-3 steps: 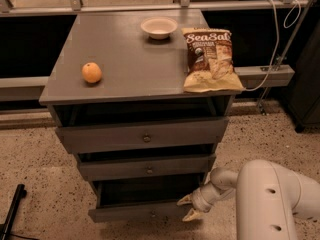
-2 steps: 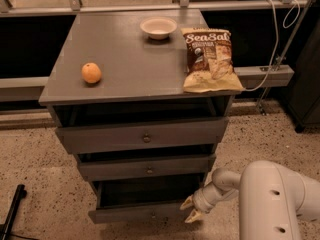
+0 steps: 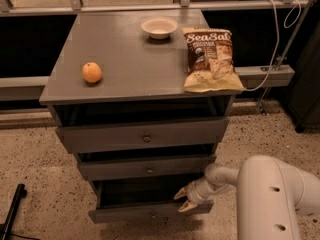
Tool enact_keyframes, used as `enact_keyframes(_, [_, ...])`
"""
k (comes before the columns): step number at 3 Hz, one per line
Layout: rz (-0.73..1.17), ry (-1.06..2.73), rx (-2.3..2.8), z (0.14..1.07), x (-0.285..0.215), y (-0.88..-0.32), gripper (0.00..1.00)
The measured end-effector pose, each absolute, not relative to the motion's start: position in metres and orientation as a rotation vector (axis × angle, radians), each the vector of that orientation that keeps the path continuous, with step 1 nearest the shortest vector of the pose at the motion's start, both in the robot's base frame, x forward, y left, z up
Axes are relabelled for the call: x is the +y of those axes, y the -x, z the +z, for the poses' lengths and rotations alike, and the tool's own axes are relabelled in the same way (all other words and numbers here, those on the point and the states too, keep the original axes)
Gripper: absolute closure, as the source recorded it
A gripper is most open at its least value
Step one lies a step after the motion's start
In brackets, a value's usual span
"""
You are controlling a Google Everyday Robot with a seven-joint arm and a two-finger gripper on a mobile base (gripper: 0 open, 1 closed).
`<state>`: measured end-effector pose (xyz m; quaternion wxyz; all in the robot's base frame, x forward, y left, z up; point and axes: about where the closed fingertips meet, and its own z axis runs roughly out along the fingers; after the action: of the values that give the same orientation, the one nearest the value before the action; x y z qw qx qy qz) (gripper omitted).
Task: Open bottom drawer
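The grey cabinet has three drawers. The bottom drawer (image 3: 145, 213) is pulled out the furthest, its flat front low in the view and its dark inside showing above it. Its small knob (image 3: 153, 215) is barely visible. My gripper (image 3: 184, 200) is at the right end of the bottom drawer, with its pale fingers (image 3: 181, 193) spread apart at the front's top edge, holding nothing. The white arm (image 3: 270, 194) comes in from the lower right.
The middle drawer (image 3: 147, 168) and top drawer (image 3: 145, 135) are also slightly out. On the cabinet top (image 3: 130, 64) lie an orange (image 3: 92, 72), a white bowl (image 3: 159, 27) and a Sea Salt chip bag (image 3: 210, 59). A black pole (image 3: 12, 209) stands lower left on the speckled floor.
My gripper and arm have shifted a little to the left at the bottom drawer's right end. The drawer stays pulled out.
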<state>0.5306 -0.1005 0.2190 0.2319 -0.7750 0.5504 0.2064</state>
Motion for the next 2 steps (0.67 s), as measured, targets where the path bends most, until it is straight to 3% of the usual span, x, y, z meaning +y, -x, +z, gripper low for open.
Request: enact_keyframes(2, [0.542, 2.123, 1.601, 0.194, -0.108, -0.54, 0.49])
